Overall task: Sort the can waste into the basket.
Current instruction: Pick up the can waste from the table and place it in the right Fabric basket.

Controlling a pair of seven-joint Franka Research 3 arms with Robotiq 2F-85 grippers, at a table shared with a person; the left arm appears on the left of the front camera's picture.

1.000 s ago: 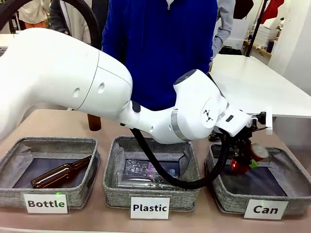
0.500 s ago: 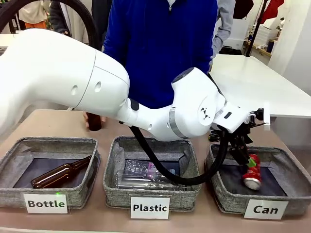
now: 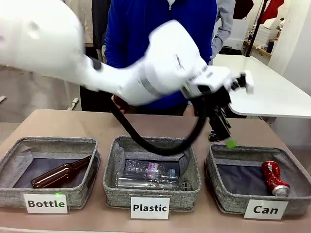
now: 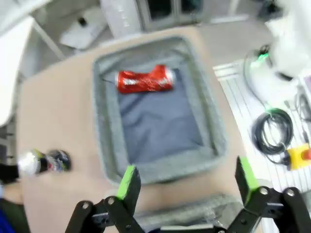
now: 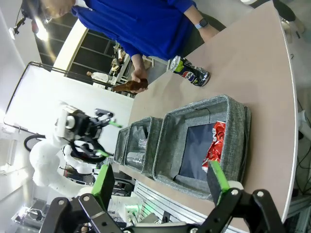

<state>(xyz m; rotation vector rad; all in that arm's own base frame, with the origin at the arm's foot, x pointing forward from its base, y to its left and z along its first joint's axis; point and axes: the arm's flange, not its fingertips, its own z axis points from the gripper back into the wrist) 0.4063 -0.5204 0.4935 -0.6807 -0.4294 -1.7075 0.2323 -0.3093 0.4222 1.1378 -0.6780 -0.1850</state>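
Two cans at stake, one already in place.

Front view, left to right:
- Bottle basket (image 3: 77, 194) with a brown glass bottle (image 3: 60, 174).
- Plastic basket (image 3: 112, 191) with clear plastic bottles (image 3: 146, 178).
- Left end effector (image 3: 227, 138), motion-blurred, above the 11 o'clock corner of the Can basket (image 3: 214, 174).
- Red can (image 3: 274, 178) on its side at 4 o'clock of that basket's dark floor.

Left wrist view, left to right:
- Dark can (image 4: 46, 161) standing on the bare worktop (image 4: 58, 111) at 8 o'clock of the Can basket, well apart from its wall.
- Left end effector (image 4: 187, 177) with green pads spread wide, nothing between them.

Right wrist view, left to right:
- Person's hand (image 5: 138, 82) gripping a second brown bottle (image 5: 127, 87).
- Right end effector (image 5: 160, 182), likewise spread and empty, with the Can basket at 12 o'clock ahead of it.
- Dark can (image 5: 189, 72) beyond the basket's far wall, near that hand.

Probable failure modes for the remaining can:
- (a) Roll-away or slip from the pads, owing to a dented, rounded body pinched off-centre.
- (b) Contact with the person's hand, owing to its nearness to the dark can.
- (c) Clash of the two arms, owing to both working around the same basket.
- (d) Release over the rim or over the Plastic basket next door, owing to three look-alike baskets set side by side.
- (e) Rebound off the red can, if dropped from height at 4 o'clock.
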